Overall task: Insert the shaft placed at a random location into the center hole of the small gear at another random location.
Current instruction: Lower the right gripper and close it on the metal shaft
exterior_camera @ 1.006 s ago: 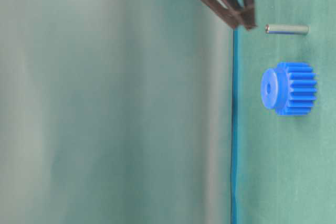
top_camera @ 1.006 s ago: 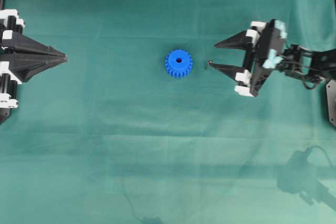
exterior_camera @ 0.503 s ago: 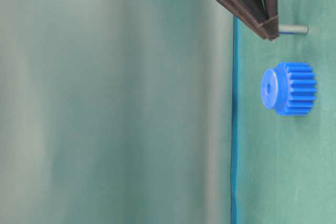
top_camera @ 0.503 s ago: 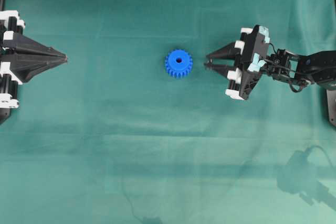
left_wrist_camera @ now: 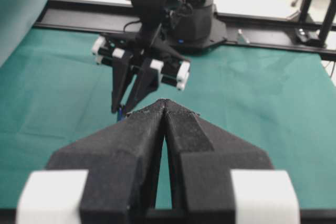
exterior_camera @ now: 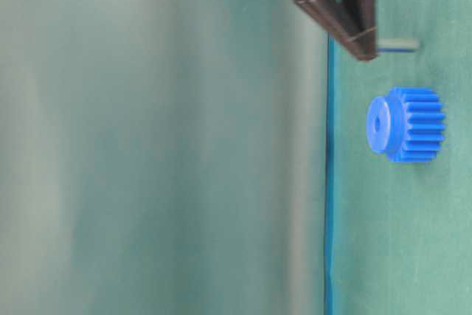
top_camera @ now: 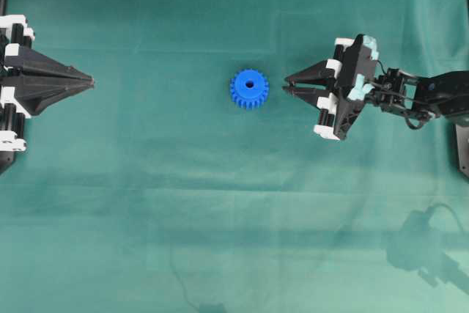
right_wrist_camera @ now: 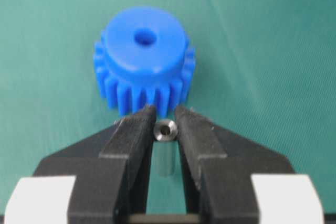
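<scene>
Overhead view first: small gear [top_camera: 249,89] is parked mid-cloth, with the right gripper [top_camera: 287,86] just beside it, fingers nearly together. The left gripper [top_camera: 89,80] is kept pressed together at the left edge.

Table-level view: the shaft [exterior_camera: 398,46] is seen poking out below the right fingertips, off to one side of the gear.

Right wrist view: the shaft is pinched end-on between the pads [right_wrist_camera: 137,129]. The center hole [right_wrist_camera: 143,38] is best approached with the pin lifted straight and kept vertical, so tilting is avoided.
</scene>
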